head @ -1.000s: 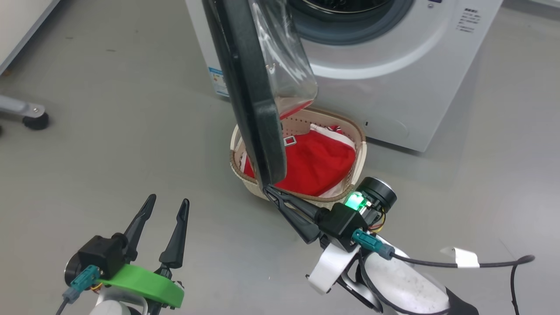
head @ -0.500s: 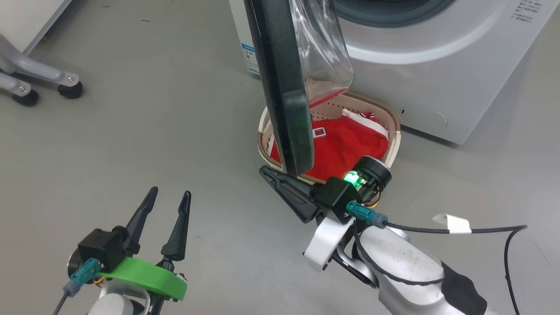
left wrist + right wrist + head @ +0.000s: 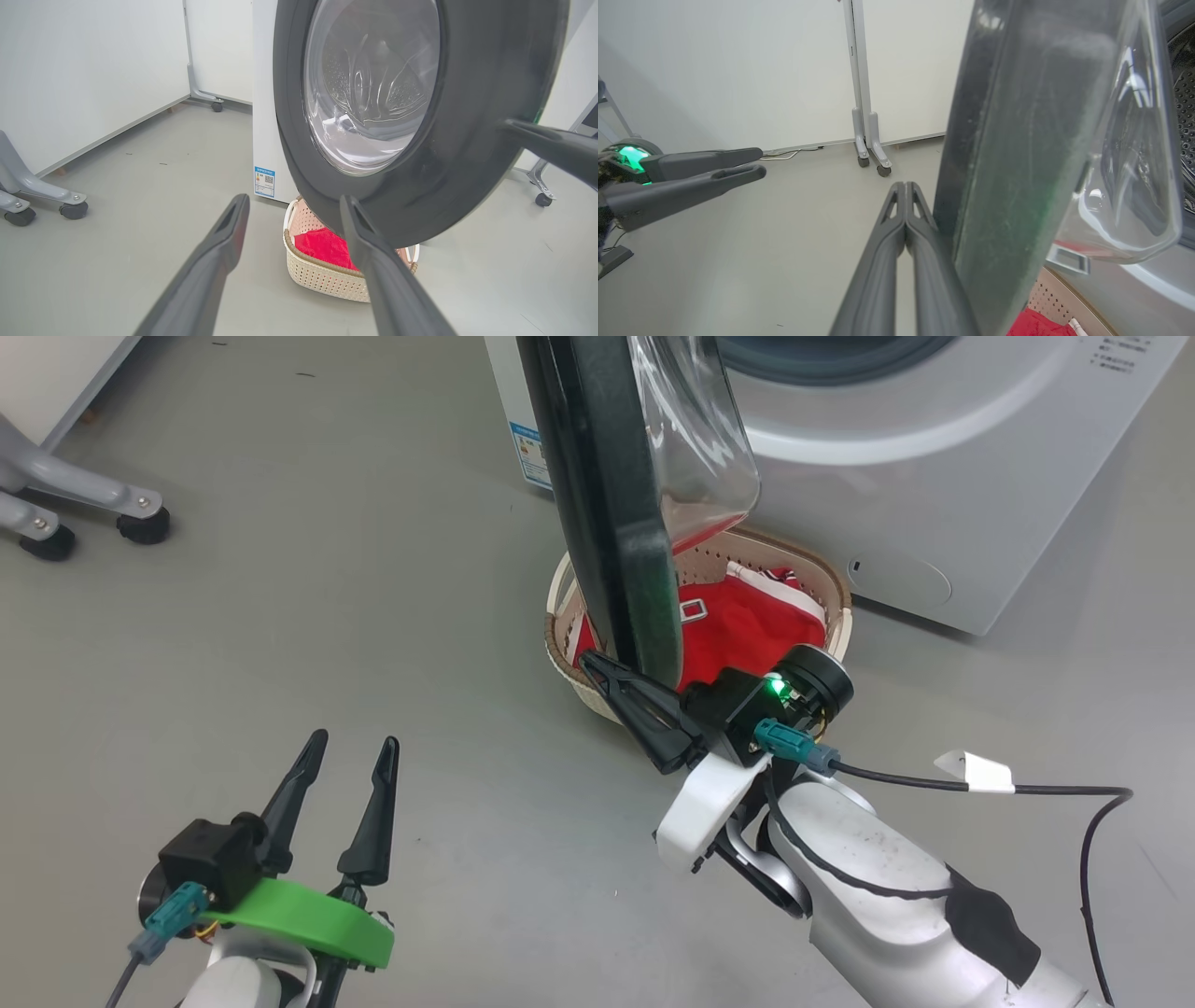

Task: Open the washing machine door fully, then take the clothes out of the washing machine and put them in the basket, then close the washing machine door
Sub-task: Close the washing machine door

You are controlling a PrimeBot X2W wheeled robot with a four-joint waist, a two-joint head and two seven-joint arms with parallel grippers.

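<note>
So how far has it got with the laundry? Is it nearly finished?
Nearly, it seems. Done: the red clothes lie in the basket in front of the washing machine. In hand: the right end effector, shut, sits against the outer face of the washing machine door near its lower edge, apparently to push it. The left end effector hangs open, holding nothing. Left: the door stands ajar and must be shut.

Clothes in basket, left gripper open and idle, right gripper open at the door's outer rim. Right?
No: the right gripper is shut, fingers pressed together at the rim of the door; the right wrist view shows it. The clothes in the basket and the left gripper open and idle are correct.
</note>
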